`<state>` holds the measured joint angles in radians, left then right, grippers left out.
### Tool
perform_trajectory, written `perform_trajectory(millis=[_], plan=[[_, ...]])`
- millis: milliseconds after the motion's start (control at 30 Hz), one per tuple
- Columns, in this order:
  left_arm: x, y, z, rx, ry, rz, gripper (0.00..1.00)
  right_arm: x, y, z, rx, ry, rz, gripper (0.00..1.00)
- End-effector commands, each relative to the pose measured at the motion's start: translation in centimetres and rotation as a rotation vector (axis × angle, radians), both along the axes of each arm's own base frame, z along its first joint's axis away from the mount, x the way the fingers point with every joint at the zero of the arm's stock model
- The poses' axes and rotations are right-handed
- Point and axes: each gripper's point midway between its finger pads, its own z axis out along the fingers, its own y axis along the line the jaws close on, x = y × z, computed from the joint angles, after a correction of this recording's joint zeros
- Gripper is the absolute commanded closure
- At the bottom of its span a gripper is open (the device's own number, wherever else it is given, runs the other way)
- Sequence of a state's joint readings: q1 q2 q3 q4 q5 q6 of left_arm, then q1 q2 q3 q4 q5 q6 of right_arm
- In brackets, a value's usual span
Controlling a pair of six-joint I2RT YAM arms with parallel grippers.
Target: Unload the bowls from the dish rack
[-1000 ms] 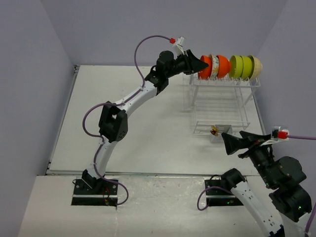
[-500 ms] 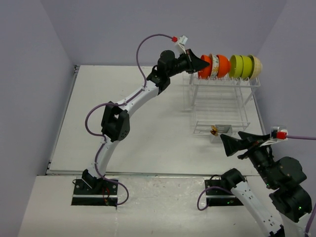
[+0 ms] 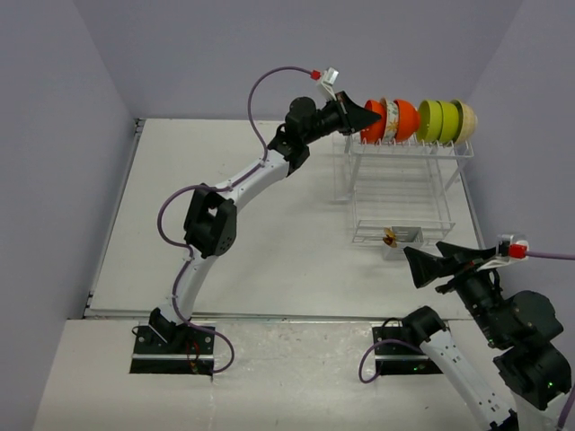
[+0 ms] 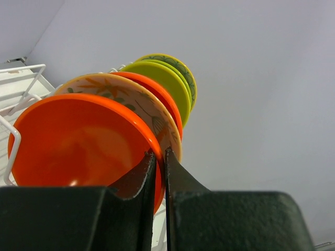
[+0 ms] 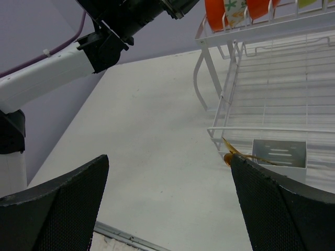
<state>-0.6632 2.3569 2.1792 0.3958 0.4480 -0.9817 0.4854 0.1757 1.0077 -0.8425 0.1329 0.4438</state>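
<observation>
The right claw (image 3: 415,267) has hardly moved; it gapes open, empty. The left claw (image 4: 159,152) pinches the rim of the end orange bowl (image 4: 78,141), standing on edge atop the rack (image 3: 404,193). It looks light, hard and slippery, so grip the rim tight.

Overall light: was bright, even and diffuse in all three views.
Shadows: were faint and soft-edged on the table (image 3: 225,180); the side walls (image 3: 54,180) read darker than the back wall.
Glare: a small pale highlight sat low on the front orange bowl (image 4: 78,141).
Focus: the left gripper (image 4: 160,155) was a near-black, slightly soft mass up close.
Contrast: the right gripper (image 5: 170,157) was dark; the dish rack (image 5: 246,99) wires looked washed out against the pale table.
</observation>
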Motion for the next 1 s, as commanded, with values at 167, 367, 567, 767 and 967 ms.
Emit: perform_trajectory(millis=[167,367,567,767,967], plan=[[-0.4,2.5,5.7,-0.116,-0.131,0.072,1.0,-0.3,-0.4,0.8,-0.014,-0.036,-0.001,0.01],[-1.0,3.4,7.1,-0.181,-0.165,0.064,1.0,-0.1,-0.2,0.8,-0.034,-0.038,0.006,0.01],[-1.7,4.2,8.5,-0.227,-0.187,0.044,1.0,0.1,0.0,0.7,-0.035,-0.036,0.01,0.01],[-2.7,5.2,10.5,-0.283,-0.22,0.039,1.0,0.5,0.2,0.3,-0.043,-0.027,0.012,0.01],[-2.6,5.7,10.9,-0.272,-0.205,0.068,1.0,0.3,0.1,0.5,-0.041,-0.034,0.012,0.01]])
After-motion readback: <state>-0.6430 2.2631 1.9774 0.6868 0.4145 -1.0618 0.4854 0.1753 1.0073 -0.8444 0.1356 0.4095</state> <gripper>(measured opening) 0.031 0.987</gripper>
